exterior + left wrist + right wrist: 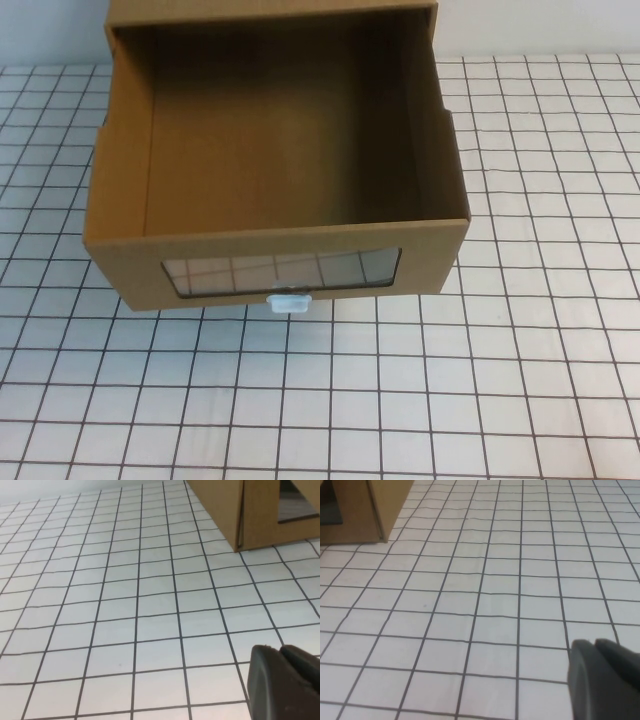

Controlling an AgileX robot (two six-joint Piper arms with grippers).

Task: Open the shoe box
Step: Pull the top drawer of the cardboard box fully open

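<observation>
The brown cardboard shoe box stands at the back middle of the table in the high view. Its drawer is pulled out toward me and is empty inside. The front wall has a clear window with a small pale blue pull tab under it. The outer sleeve shows behind. Neither arm appears in the high view. My left gripper is shut and empty, low over the table, with a box corner some way ahead. My right gripper is also shut and empty, with the box far ahead.
A white table with a black grid runs all round the box. Nothing else lies on it in any view. The box's front wall stands roughly a third of the way up the high view.
</observation>
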